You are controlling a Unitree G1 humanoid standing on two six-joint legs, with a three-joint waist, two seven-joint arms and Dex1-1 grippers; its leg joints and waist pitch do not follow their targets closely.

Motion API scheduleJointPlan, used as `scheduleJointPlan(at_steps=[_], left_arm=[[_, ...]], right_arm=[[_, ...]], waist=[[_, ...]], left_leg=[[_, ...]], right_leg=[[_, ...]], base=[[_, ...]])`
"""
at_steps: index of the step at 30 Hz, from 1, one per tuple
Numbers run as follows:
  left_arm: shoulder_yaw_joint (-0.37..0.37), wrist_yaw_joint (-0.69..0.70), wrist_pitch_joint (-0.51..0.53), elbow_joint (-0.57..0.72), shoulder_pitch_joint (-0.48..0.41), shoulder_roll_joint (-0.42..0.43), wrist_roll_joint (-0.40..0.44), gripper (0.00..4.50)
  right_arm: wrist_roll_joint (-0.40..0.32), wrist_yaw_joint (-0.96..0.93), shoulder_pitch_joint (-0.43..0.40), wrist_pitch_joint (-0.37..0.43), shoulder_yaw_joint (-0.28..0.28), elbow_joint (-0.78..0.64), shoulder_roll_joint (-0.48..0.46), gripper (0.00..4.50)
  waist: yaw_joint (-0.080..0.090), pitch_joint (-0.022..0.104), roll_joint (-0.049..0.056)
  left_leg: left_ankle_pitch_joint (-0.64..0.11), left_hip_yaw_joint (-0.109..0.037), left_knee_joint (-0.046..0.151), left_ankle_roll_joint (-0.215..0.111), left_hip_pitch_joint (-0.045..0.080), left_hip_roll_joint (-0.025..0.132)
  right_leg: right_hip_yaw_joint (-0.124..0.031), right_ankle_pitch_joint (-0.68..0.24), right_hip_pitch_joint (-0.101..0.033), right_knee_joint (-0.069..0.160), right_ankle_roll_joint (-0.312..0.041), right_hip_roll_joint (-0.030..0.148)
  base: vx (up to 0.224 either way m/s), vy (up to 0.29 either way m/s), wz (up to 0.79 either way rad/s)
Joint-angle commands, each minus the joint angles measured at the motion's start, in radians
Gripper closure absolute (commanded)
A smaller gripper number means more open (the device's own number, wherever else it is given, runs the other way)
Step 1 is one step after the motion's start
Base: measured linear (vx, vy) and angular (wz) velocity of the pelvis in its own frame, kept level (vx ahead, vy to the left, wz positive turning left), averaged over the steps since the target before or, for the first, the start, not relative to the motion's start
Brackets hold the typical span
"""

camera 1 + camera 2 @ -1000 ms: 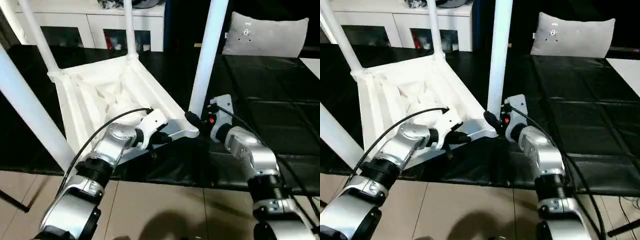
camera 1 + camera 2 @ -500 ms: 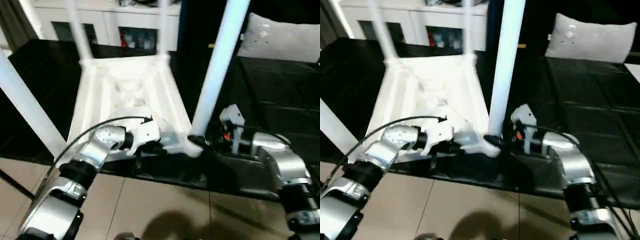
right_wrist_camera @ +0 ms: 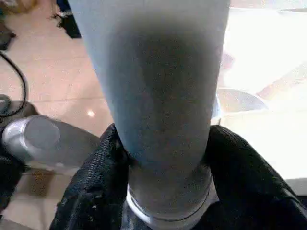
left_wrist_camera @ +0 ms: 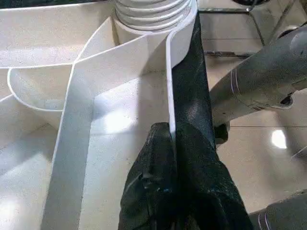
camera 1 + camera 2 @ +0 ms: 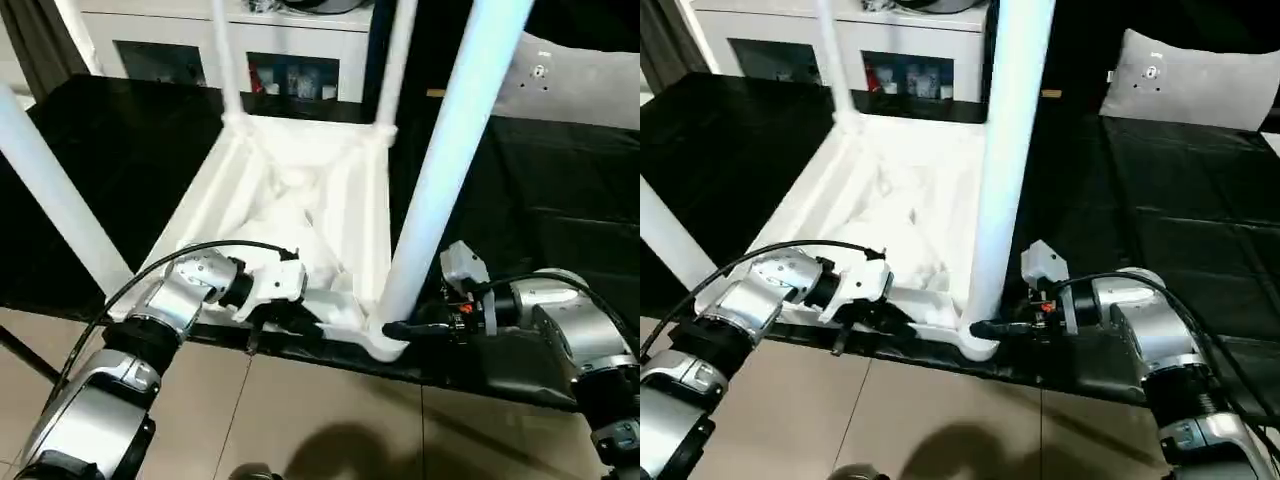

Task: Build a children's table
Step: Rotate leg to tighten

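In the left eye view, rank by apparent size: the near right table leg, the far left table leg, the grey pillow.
1. Near right leg, though nearness to the camera inflates it.
2. Grey pillow, partly cut off by the frame.
3. Far left leg.

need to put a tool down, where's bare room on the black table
Free: the black table surface to the robot's right, between the upside-down white plastic table top and the grey cushion. Also the black strip on its left. Crowded: the near edge, where the left gripper pinches the top's rim and the right gripper clasps the near white leg.
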State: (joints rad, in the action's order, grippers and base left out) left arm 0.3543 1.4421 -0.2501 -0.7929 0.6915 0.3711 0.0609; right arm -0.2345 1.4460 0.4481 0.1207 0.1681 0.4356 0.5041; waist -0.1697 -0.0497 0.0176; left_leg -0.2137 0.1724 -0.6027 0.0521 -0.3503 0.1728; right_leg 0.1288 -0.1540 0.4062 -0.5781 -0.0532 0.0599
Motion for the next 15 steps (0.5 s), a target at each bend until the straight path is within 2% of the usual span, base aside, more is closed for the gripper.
scheduleJointPlan(at_steps=[1, 3, 7, 9, 11, 13, 14, 15], left_arm=[[0.014, 0.043, -0.03, 0.015, 0.032, -0.005, -0.02, 4.5], [0.011, 0.049, -0.025, 0.015, 0.03, -0.005, -0.024, 4.5], [-0.015, 0.052, 0.026, 0.034, 0.017, -0.017, -0.055, 4.5], [-0.026, 0.037, 0.046, 0.043, 0.014, -0.024, -0.063, 4.5], [-0.034, -0.02, 0.093, 0.061, 0.008, -0.033, -0.053, 4.5], [-0.035, -0.071, 0.156, 0.08, 0.003, -0.04, -0.036, 4.5], [-0.039, -0.098, 0.211, 0.102, -0.003, -0.052, -0.038, 4.5], [-0.039, -0.098, 0.211, 0.102, -0.003, -0.052, -0.038, 4.5]], right_arm=[[-0.001, 0.026, 0.021, -0.015, 0.013, 0.044, -0.007, 2.35], [-0.004, 0.035, 0.02, -0.013, 0.013, 0.051, -0.01, 2.42], [-0.04, 0.037, -0.001, 0.009, -0.01, 0.05, -0.028, 2.47], [-0.048, 0.015, -0.014, 0.022, -0.018, 0.042, -0.037, 2.48], [-0.03, -0.092, -0.01, 0.01, -0.043, 0.118, -0.08, 2.49], [0.004, -0.21, 0.016, -0.016, -0.067, 0.22, -0.118, 2.49], [0.016, -0.294, 0.044, -0.047, -0.088, 0.295, -0.147, 2.49], [0.016, -0.294, 0.044, -0.047, -0.088, 0.295, -0.147, 2.49]], waist=[[0.003, 0.077, -0.016], [0.003, 0.076, -0.016], [0.003, 0.077, -0.012], [0.003, 0.076, -0.013], [0.004, 0.074, -0.013], [0.014, 0.072, -0.01], [0.024, 0.07, -0.011], [0.037, 0.066, -0.011]], left_leg=[[-0.052, -0.016, 0.059, -0.112, -0.002, 0.064], [-0.049, -0.017, 0.059, -0.11, -0.003, 0.064], [-0.043, -0.018, 0.059, -0.114, -0.001, 0.068], [-0.048, -0.017, 0.06, -0.112, 0.0, 0.068], [-0.054, -0.018, 0.061, -0.106, -0.002, 0.067], [-0.076, -0.018, 0.063, -0.081, -0.002, 0.064], [-0.096, -0.018, 0.064, -0.063, 0.002, 0.06], [-0.106, -0.02, 0.066, -0.057, -0.002, 0.056]], right_leg=[[-0.064, -0.329, -0.066, 0.066, -0.085, 0.108], [-0.064, -0.343, -0.067, 0.068, -0.077, 0.107], [-0.065, -0.312, -0.065, 0.064, -0.091, 0.107], [-0.065, -0.319, -0.066, 0.067, -0.094, 0.108], [-0.064, -0.343, -0.066, 0.071, -0.087, 0.109], [-0.059, -0.386, -0.062, 0.075, -0.089, 0.111], [-0.056, -0.439, -0.066, 0.084, -0.075, 0.113], [-0.052, -0.47, -0.07, 0.092, -0.062, 0.11]], base=[[0.0, 0.0, 0.0], [0.0, 0.0, 0.0], [0.0, 0.0, 0.0], [0.0, 0.0, 0.0], [0.0, 0.0, 0.0], [0.0, 0.0, 0.0], [0.0, 0.0, 0.0], [0.0, 0.0, 0.0]])
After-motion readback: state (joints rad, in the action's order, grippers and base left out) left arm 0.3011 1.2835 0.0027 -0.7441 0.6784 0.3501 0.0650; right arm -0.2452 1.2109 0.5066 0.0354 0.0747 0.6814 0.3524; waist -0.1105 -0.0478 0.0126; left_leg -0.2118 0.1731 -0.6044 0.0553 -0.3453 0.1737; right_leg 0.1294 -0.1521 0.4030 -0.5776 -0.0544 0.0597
